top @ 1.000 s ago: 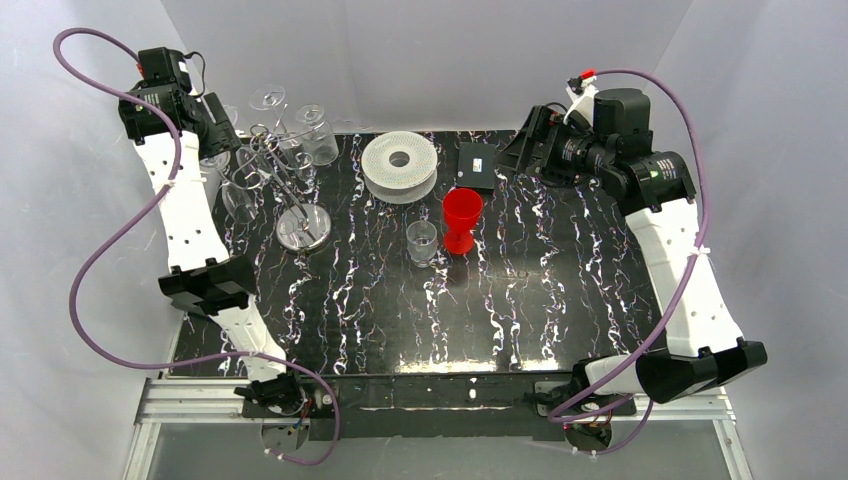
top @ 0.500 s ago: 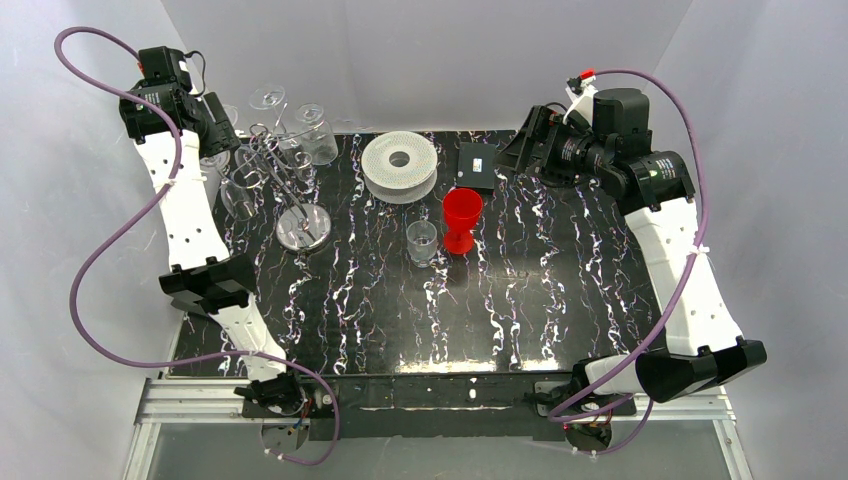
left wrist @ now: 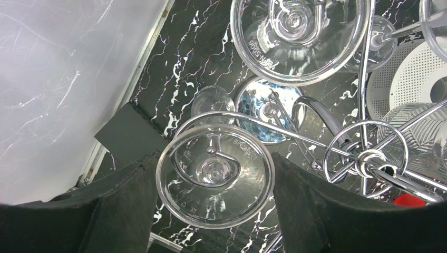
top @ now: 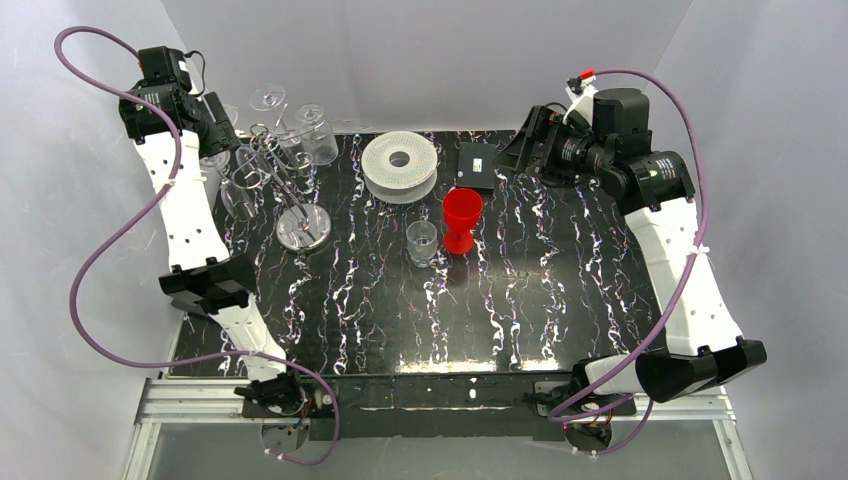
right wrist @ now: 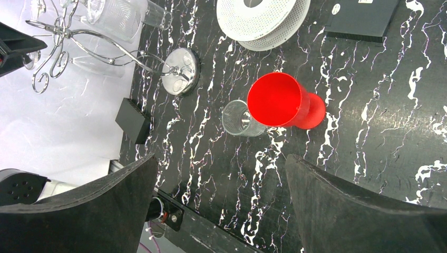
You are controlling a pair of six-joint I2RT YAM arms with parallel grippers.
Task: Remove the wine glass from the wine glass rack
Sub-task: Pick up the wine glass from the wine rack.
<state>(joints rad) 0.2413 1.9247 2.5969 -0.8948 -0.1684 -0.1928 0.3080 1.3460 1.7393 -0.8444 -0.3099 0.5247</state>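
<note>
The left claw (left wrist: 215,174) pinches opposite edges of the round foot of the wine glass (left wrist: 211,197), which hangs upside down from a curled arm of the wire rack (left wrist: 363,158). Gripping the foot probably lets it slide out. That arm reaches over the rack, wrist pointing down, while the right claw (right wrist: 221,211) hangs spread wide and empty, well apart.

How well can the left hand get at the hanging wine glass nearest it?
Probably yes: the wine glass sits foot-up between fingers of the left hand, hooked on the rack.
</note>
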